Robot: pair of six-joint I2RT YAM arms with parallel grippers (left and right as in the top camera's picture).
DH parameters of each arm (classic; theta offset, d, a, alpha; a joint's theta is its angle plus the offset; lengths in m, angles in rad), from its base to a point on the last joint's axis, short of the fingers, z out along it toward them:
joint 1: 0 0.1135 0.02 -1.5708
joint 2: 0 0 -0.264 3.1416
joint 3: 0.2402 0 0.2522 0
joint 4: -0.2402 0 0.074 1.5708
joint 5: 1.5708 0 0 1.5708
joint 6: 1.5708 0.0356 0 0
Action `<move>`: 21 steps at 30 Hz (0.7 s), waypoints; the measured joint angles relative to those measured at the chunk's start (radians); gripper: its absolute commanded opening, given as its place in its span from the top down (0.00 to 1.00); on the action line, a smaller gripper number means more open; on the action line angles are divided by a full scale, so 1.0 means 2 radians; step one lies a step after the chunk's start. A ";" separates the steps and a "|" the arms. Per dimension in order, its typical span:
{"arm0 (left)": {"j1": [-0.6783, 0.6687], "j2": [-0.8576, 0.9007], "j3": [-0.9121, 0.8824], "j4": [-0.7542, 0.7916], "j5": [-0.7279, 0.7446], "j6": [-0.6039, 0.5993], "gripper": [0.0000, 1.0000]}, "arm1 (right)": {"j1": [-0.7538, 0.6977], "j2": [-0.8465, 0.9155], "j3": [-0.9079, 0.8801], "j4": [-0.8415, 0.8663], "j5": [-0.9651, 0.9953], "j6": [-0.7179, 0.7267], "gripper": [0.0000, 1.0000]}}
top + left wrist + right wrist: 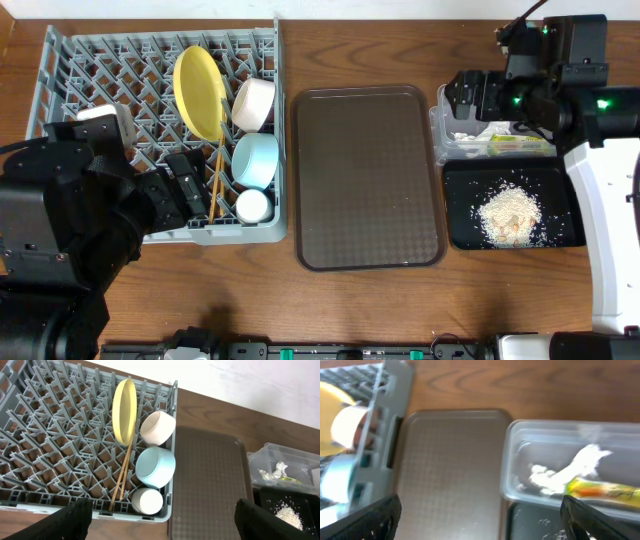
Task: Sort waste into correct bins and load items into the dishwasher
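Left tool (166, 521): fingers spread wide, nothing between them; hanging left of the flat brown rectangular serving tray (368, 180), over the near part of the large square grey plastic dish rack (100, 70).
Right tool (482, 522): fingers wide apart too, empty; raised right of the brown tray, above the clear plastic rectangular tub (441, 128).
Dish rack: on the wooden desk (400, 300), just left of the brown tray, edge alongside edge.
Large yellow round plate (198, 92): standing on edge among the pegs, left of the brown tray, towards the rack's far side.
White bowl (254, 103): tipped on its side in the rack row closest to the brown tray, just beside the plate.
Light blue bowl (255, 160): on its side in the same row, next to the white bowl on the near side.
Small white cup (252, 206): at the near end of that row, by the rack corner closest to the brown tray.
Two thin wooden chopsticks (215, 175): lying together at a slant from the plate's lower edge towards the near wall, on the side of the blue bowl away from the brown tray.
Clear tub: close to the right of the brown tray, level with its far half.
Crumpled white paper scraps (555, 472): inside the tub.
Small green-yellow printed wrapper (605, 491): inside the tub, beside the scraps, on the side away from the brown tray.
Shallow glossy black rectangular tray (460, 215): right of the brown tray, level with its near half, directly next to the tub.
White-beige rice-like food crumbs (508, 213): heaped in the middle of the black tray.
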 measured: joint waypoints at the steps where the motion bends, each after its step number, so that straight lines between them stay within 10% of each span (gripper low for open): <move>1: 0.000 0.000 0.000 0.000 0.000 0.000 0.08 | 0.003 -0.003 -0.011 0.020 0.008 -0.007 0.01; 21: 0.000 0.000 -0.006 0.001 0.000 0.000 0.08 | -0.009 -0.430 -0.656 0.470 0.035 -0.087 0.01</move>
